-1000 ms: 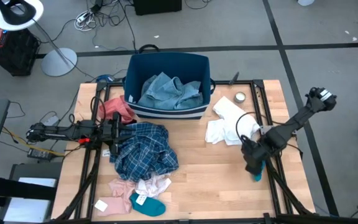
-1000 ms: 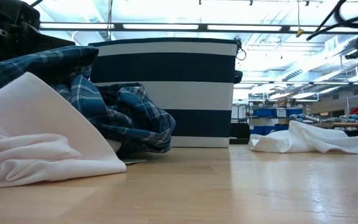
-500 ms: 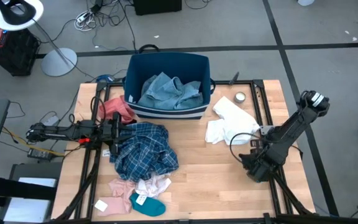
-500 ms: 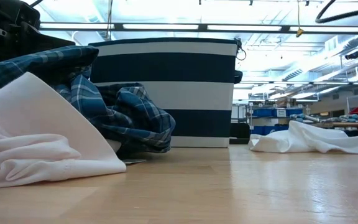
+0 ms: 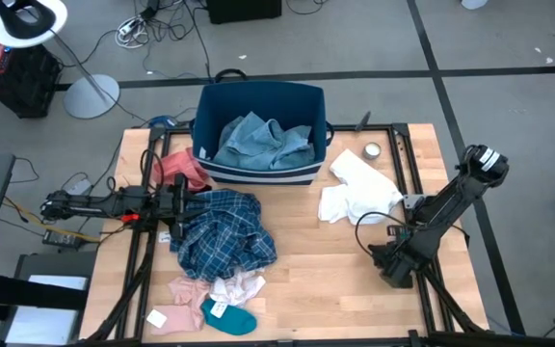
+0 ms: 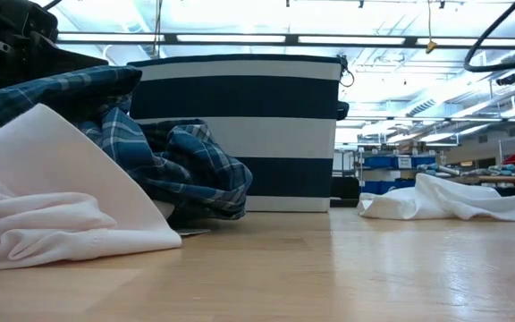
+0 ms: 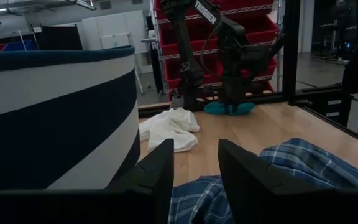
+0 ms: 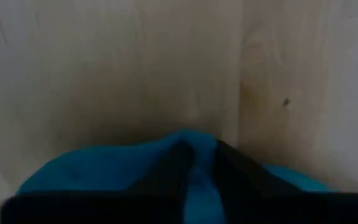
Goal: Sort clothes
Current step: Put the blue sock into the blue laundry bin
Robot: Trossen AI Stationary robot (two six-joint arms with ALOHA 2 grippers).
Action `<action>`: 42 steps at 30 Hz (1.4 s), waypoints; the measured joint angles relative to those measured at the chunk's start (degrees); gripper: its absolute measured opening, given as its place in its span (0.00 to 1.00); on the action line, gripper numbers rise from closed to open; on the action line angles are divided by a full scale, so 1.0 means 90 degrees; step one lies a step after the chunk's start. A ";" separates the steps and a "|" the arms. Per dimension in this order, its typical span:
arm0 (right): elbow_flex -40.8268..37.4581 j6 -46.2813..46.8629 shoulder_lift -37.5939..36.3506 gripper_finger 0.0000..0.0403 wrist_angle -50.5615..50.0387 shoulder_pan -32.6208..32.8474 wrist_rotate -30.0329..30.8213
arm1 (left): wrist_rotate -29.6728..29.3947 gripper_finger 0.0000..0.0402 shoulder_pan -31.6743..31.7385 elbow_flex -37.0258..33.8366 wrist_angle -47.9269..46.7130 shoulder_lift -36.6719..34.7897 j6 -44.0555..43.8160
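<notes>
Even, bright overhead light in high view; soft short shadows under plaid shirt (image 5: pixel 224 234) and bin (image 5: pixel 259 130). Low view: ceiling strip lights blown out, white cloth (image 6: pixel 52 192) close to lens soft, tabletop (image 6: pixel 329 268) foreground blurred. Left wrist view dimmer, fingers (image 7: pixel 160 180) dark, unfocused. Right wrist view heavily blurred, teal sock (image 8: pixel 104 168) smeared.

We see two dark, near-black jointed arms. Right arm (image 5: pixel 451 202) trails a thin black cable loop. Left arm (image 5: pixel 114 205) shows small red bits.

Grey floor (image 5: pixel 374 34) w/ cables; red shelving (image 7: pixel 260 31); ceiling strip lights (image 6: pixel 240 38)
</notes>
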 joint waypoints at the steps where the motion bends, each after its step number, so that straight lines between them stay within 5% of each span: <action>1: 0.0047 0.0056 -0.0036 0.12 -0.0017 -0.0012 0.0000 | 0.0000 0.33 0.0001 0.0000 0.0001 0.0000 0.0001; 3: 0.0167 0.0065 -0.0144 0.04 -0.0154 -0.0048 0.0047 | 0.0000 0.33 -0.0002 0.0000 0.0000 0.0000 0.0001; 14: 0.1579 0.0437 -0.1034 0.01 -0.1417 -0.0621 0.1945 | 0.0000 0.33 0.0001 -0.0001 0.0001 -0.0002 0.0001; 24: 0.3769 -0.1710 -0.1163 0.00 -0.1352 -0.2075 0.4127 | 0.0000 0.33 0.0000 -0.0001 -0.0006 -0.0002 0.0001; 34: 0.4218 -0.5531 -0.1056 0.00 0.3096 -0.4478 0.3426 | 0.0000 0.33 -0.0001 -0.0001 -0.0005 0.0000 0.0000; 42: 0.4216 -0.6080 -0.0195 0.00 0.5074 -0.6250 0.2200 | -0.0002 0.33 -0.0001 0.0001 0.0005 -0.0002 -0.0001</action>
